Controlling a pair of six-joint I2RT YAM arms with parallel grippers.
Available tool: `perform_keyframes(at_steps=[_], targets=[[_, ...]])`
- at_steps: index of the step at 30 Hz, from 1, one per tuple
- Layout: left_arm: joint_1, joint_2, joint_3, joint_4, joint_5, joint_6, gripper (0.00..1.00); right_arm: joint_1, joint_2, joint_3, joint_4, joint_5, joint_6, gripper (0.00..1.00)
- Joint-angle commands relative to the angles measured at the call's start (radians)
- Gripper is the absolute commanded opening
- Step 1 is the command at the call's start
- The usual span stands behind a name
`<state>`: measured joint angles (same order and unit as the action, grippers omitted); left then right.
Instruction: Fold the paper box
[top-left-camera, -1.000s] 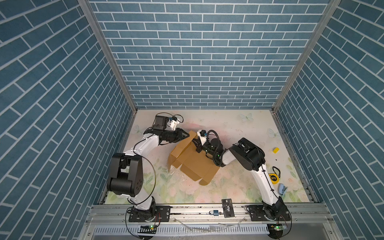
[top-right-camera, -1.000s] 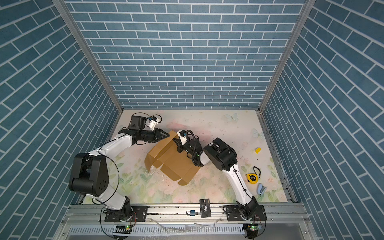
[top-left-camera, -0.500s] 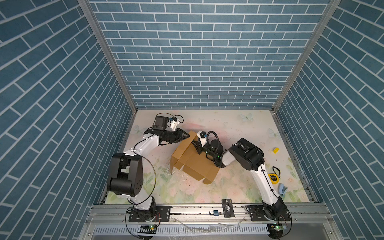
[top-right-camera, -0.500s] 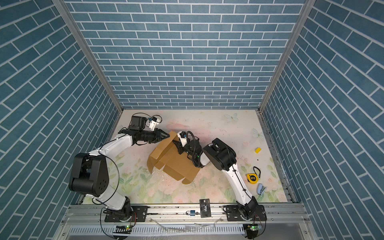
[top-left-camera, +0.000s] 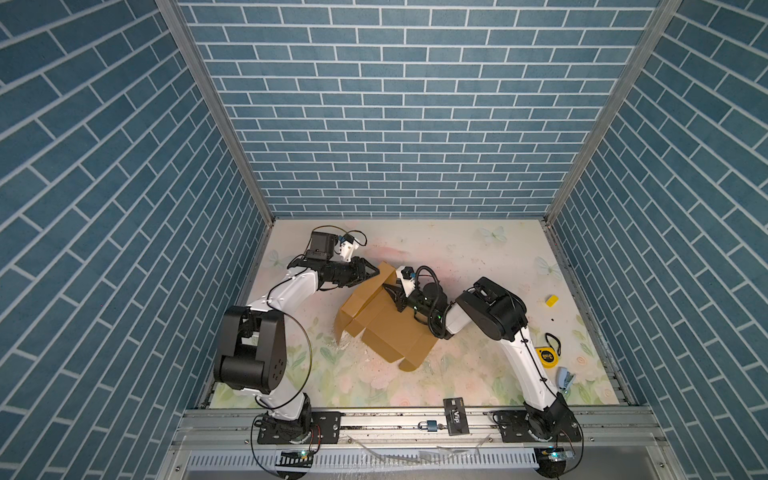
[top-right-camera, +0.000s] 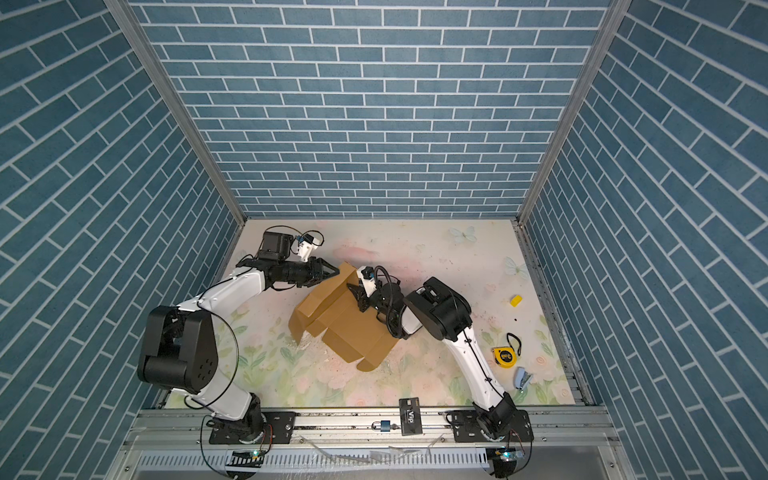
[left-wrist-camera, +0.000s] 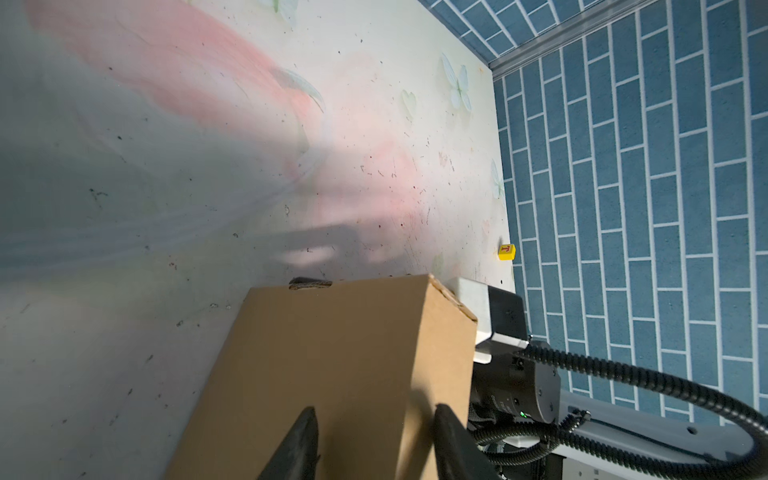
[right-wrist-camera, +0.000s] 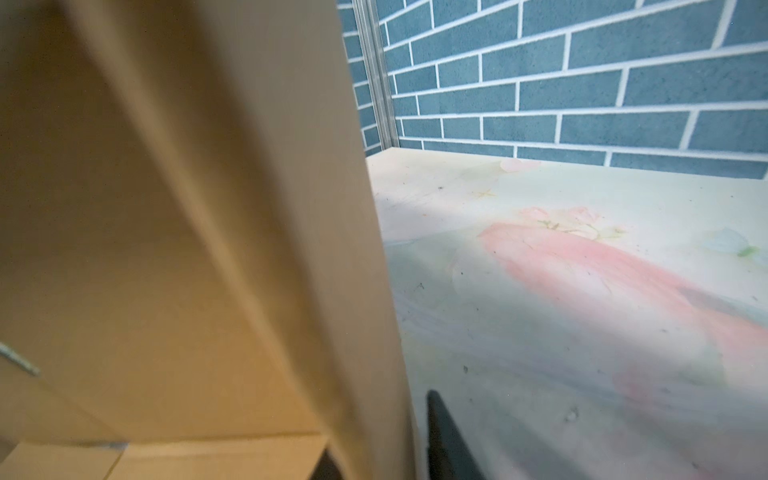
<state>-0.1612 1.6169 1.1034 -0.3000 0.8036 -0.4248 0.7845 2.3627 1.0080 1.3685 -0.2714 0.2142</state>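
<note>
Left wrist: left pincer (left-wrist-camera: 376, 411) apart at paper box (left-wrist-camera: 332, 353); right pincer (right-wrist-camera: 380, 432) apart astride its flap (right-wrist-camera: 357, 270)

I run this in a lab test cell: blue brick-print walls (top-left-camera: 407, 124) box the floral tabletop (top-left-camera: 457, 249), with an aluminium mounting rail (top-left-camera: 395, 419) along its front edge.

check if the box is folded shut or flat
Partly folded, not shut: the box has a wall standing up at its far end, while a side flap and a rounded tab stick out loose.
</note>
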Motion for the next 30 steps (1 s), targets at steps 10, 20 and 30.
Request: perform_keyframes(at_steps=[10,20,30], targets=[[0.008,-0.049,0.001,-0.047,-0.055,0.049,0.5,-0.039,-0.27,-0.23,0.028,0.064,0.052,0.49],[0.022,-0.059,0.013,-0.055,-0.058,0.053,0.5,-0.075,-0.431,-0.397,0.023,0.14,0.189,0.55],[0.051,-0.044,-0.004,-0.039,-0.076,0.044,0.5,-0.162,-0.693,-0.442,-0.383,0.06,0.408,0.54]])
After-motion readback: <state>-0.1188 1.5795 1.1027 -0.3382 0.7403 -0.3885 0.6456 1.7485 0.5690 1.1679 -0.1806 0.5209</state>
